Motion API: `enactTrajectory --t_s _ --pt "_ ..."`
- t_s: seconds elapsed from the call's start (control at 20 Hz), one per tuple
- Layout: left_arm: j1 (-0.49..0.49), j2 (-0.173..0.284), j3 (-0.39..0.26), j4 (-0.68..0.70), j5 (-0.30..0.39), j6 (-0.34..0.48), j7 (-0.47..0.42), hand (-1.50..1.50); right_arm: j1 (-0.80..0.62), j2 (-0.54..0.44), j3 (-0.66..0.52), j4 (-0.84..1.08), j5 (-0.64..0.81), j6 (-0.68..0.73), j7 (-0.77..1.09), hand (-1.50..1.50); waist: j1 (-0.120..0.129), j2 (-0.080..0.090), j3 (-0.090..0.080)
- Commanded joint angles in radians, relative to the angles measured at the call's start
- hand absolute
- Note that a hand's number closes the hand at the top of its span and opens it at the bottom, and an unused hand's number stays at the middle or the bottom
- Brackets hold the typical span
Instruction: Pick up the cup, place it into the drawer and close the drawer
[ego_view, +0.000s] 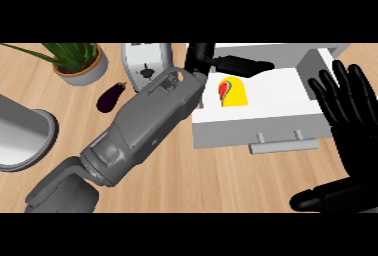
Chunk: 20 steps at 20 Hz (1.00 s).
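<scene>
The yellow cup (236, 93), with a red patch on its left side, lies inside the open white drawer (284, 107) near the drawer's left wall. My left forearm crosses the counter from the lower left. Its black left hand (238, 64) hangs over the drawer's back left corner, just beyond the cup, with fingers stretched out and not curled round it. My right hand (348, 107) stands open at the right edge of the view, fingers up, beside the drawer's right side. The drawer's grey handle (284, 145) faces me.
A potted plant (80, 64) stands at the back left, with a dark eggplant (111, 97) in front of it. A white and grey appliance (146, 62) sits left of the drawer. A large pale roll on a round grey base stands at the left edge.
</scene>
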Motion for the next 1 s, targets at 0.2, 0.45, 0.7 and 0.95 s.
enactTrajectory --t_s 0.2,0.45,0.7,0.95 --pt "0.105 0.025 0.078 -0.12 0.031 -0.051 -0.024 -1.5 0.016 -0.046 -0.046 -0.021 -0.06 0.046 0.006 1.5 0.086 -0.022 -0.001" --pt "0.135 0.079 0.114 -0.232 0.044 -0.006 0.035 -1.5 0.082 -0.145 0.002 -0.115 0.053 0.129 0.036 1.5 0.097 -0.03 -0.002" --pt "0.325 0.235 0.131 -0.407 0.054 -0.049 0.078 -1.5 0.13 -0.177 0.011 -0.102 0.14 0.174 -0.006 1.5 0.107 -0.029 -0.002" --pt "0.515 0.36 0.146 -0.645 0.068 -0.026 0.156 -1.5 0.118 -0.205 0.011 -0.074 0.203 0.183 0.003 1.5 0.11 -0.027 -0.001"
